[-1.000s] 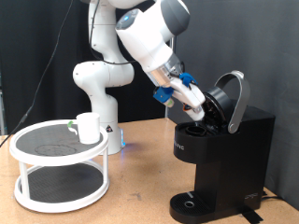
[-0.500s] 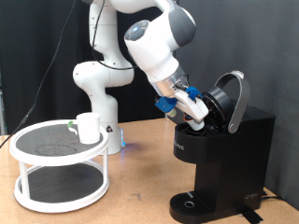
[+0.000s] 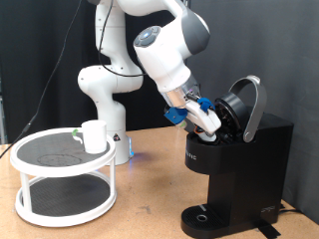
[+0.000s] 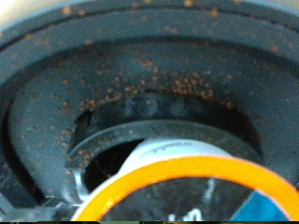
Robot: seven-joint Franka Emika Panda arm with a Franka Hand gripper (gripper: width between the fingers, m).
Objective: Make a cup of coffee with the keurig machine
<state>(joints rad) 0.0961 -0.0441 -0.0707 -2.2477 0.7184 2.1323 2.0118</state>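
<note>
The gripper (image 3: 212, 121) reaches into the open top of the keurig machine (image 3: 239, 164), whose domed lid (image 3: 246, 105) is tilted back. The jaws are half-closed on an object. Up close, the dark round chamber (image 4: 140, 112) is speckled with brown grounds. The cup (image 3: 95, 136) stands on the white two-tier stand (image 3: 62, 174) on the worktop (image 3: 150, 204), well apart from the machine.

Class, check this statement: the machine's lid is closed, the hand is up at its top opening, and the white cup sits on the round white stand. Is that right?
One detail is wrong: the keurig machine has its lid raised open, not closed, as the exterior view shows. The rest holds: the hand is at the top opening, and the cup sits on the round white stand.
</note>
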